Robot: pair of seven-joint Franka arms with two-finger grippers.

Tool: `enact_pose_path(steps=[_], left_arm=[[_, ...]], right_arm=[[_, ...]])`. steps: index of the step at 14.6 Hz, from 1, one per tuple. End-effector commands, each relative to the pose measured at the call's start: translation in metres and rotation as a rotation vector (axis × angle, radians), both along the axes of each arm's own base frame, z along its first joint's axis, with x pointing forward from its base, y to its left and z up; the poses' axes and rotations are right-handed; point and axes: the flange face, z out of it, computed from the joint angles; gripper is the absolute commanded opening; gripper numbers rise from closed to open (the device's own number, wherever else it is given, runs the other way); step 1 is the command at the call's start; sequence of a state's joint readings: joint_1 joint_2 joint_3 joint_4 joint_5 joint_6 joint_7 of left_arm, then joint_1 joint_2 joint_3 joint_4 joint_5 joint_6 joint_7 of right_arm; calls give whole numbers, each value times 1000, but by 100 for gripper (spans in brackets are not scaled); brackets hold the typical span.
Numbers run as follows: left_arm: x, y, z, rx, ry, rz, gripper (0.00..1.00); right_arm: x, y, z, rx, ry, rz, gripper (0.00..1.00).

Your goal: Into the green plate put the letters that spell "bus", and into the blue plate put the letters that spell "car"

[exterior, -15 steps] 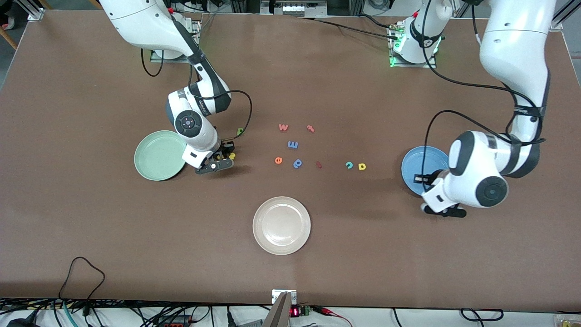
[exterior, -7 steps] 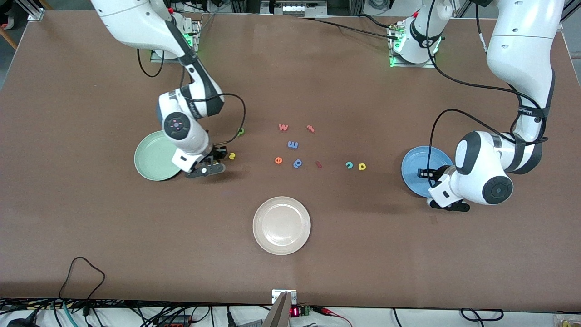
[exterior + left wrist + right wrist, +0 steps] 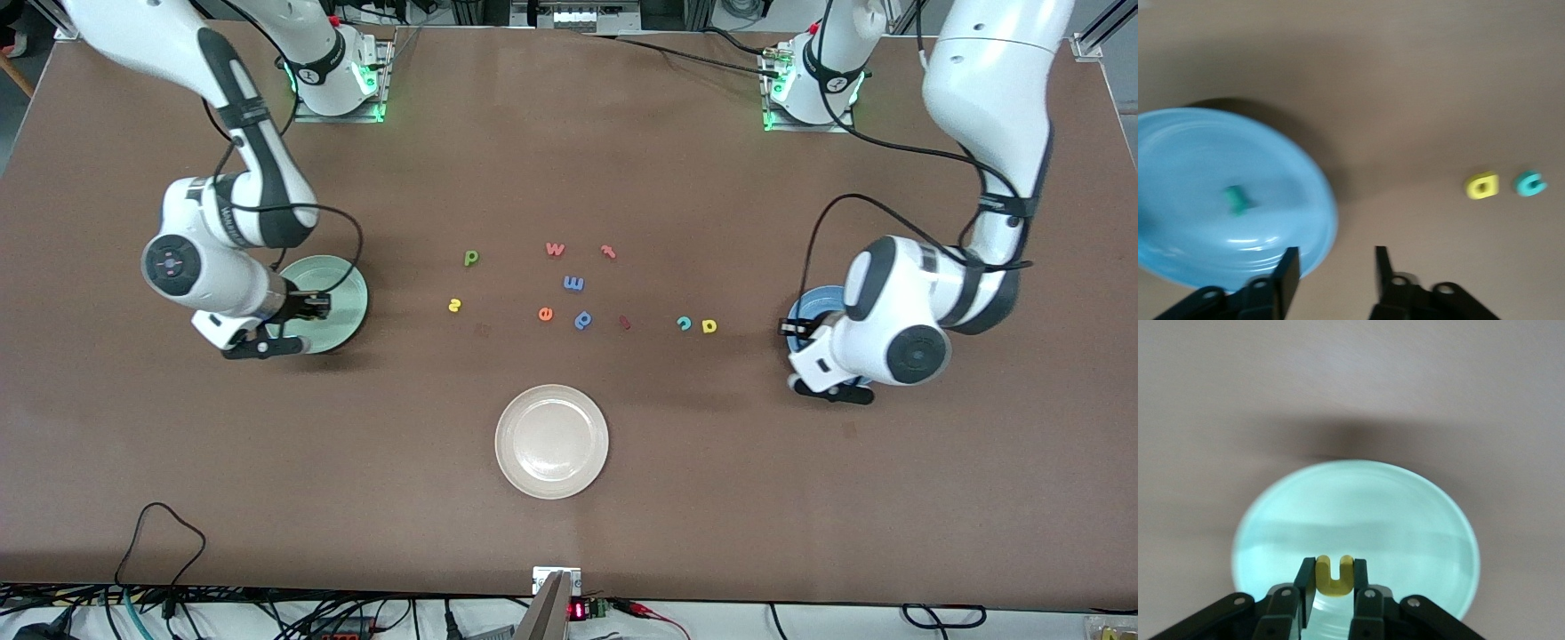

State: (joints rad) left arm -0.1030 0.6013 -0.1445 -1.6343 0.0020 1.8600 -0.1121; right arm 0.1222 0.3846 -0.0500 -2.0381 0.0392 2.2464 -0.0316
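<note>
**Yellow "u" pinched over the green plate, one teal letter already in the blue**

The brown table (image 3: 622, 160) carries three plates. The green plate (image 3: 342, 307) lies toward the right arm's end, the blue plate (image 3: 813, 307) toward the left arm's end, and a white plate (image 3: 551, 442) sits between them, nearer the front camera.

The right gripper (image 3: 1333, 581) hangs over the green plate, its fingers pressed onto the yellow "u" (image 3: 1334, 575), which stands upright between them. The plate under it looks bare. The left gripper (image 3: 1337, 273) hovers over the edge of the blue plate with its fingers spread and nothing between them. A small teal letter (image 3: 1237, 200) lies in that plate, probably the "r", though its shape is too blurred to be sure.

On the table between the plates lie the dark green "b" (image 3: 470, 258), the yellow "s" (image 3: 454, 305), the teal "c" (image 3: 683, 323) and the yellow "a" (image 3: 709, 326), the last two just beside each other. Mixed among them are the decoys: the orange "e" (image 3: 545, 314), the blue "p" (image 3: 582, 319), a red "t" (image 3: 608, 252), a "w" (image 3: 555, 249) and a blue "m" (image 3: 573, 284).

Risks, as I judge them: the light foam "u" may cling to a finger on release, or bounce off the glossy plate. The "c" and "a" lie so close that closing on one may knock the other. The blue "p" could be mistaken for the "b".

Apart from the letters themselves, a label on each arm's wrist is too small to read.
</note>
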Motion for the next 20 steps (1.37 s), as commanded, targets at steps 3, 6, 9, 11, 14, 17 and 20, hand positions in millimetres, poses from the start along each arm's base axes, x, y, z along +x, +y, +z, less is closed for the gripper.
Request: enact_pose_path(steps=[3,6,9,11,14,17,20], left_arm=[[-14,-59,-30,36,-41,35,41],[-24,-95,-41,47,-68,60,41],[-31,-111,-52,38,-94,50,42],[-36,-110,-61,34,-102,50,43],[-43,-108,-73,27,-117,53,44],[-45,-107,-75,26,-122,54,44],[-48,-108,-79,30,-116,57,44]], right_arm=[[-3,1,-5,7,10,1,100],[1,31,9,21,-25,15,100],[-1,92,16,2,-53,-56,87],[-7,126,15,-9,-56,-87,63],[-19,174,7,-29,-69,-181,45],[-36,221,-13,-46,-83,-270,45],[-40,249,-29,-43,-100,-287,44]])
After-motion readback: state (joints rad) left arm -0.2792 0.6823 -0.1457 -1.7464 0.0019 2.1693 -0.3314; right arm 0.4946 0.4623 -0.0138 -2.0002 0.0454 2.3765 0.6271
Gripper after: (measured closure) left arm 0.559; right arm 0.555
